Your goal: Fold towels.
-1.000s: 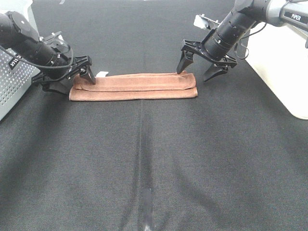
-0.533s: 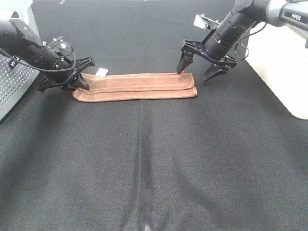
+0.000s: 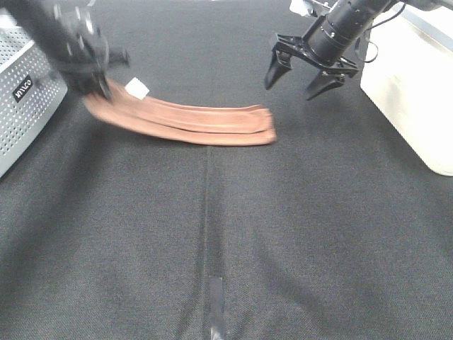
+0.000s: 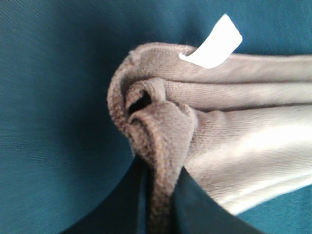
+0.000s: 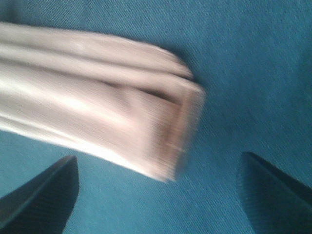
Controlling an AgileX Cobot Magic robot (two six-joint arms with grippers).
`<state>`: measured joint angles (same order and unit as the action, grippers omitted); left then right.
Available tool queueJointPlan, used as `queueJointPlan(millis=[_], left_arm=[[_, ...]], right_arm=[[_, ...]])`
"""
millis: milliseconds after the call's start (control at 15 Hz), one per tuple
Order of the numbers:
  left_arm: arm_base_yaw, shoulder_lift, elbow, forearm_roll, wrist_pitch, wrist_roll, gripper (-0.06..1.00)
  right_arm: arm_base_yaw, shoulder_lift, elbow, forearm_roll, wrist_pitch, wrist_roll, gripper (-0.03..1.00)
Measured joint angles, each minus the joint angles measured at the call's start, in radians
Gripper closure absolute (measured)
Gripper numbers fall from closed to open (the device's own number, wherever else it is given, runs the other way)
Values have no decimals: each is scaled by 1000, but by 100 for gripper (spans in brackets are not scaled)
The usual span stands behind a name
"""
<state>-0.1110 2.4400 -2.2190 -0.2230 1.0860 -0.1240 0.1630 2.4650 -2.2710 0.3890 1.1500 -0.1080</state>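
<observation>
Brown towel (image 3: 191, 122), a long folded strip, is pinched at the end by its tag (image 4: 212, 44) in the left gripper (image 3: 98, 86). The right gripper (image 3: 291, 86) gapes above the other end, touching nothing. Best to carry the pinched end over squarely, with the edges matched.

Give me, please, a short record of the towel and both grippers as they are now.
towel: brown, folded into a long narrow strip across the black table
white tag: at the strip's left end
left gripper: shut on the towel's left end, cloth bunched between its fingers
right gripper: open, holding nothing, apart from the towel's right end
blur: left gripper smeared in the high view
</observation>
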Motion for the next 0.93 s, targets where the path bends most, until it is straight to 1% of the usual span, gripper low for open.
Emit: queueJointPlan(millis=[67, 200, 333, 400, 467, 600, 667, 733, 800, 933], left_arm=[[-18, 0, -56, 23, 27, -20, 88], [-73, 0, -124, 13, 36, -39, 88], [-140, 1, -135, -63, -11, -44, 88], [-185, 12, -137, -122, -65, -48, 88], [-214, 28, -137, -155, -102, -57, 88], [-256, 72, -137, -185, -161, -106, 88], [-268, 93, -137, -195, -184, -140, 86], [-276, 111, -137, -215, -203, -162, 81], [-283, 123, -137, -238, -215, -171, 72], [-293, 134, -137, -299, -250, -173, 43]], right_arm=[[0, -5, 0, -11, 4, 0, 14], [0, -24, 0, -24, 7, 0, 14], [0, -47, 0, -30, 7, 0, 14], [0, -57, 0, -34, 14, 0, 14], [0, -60, 0, -47, 26, 0, 14], [0, -70, 0, -87, 42, 27, 14], [0, -77, 0, -113, 49, 45, 14], [0, -78, 0, -133, 50, 56, 14], [0, -81, 0, -139, 51, 65, 14], [0, -85, 0, -143, 51, 71, 14]])
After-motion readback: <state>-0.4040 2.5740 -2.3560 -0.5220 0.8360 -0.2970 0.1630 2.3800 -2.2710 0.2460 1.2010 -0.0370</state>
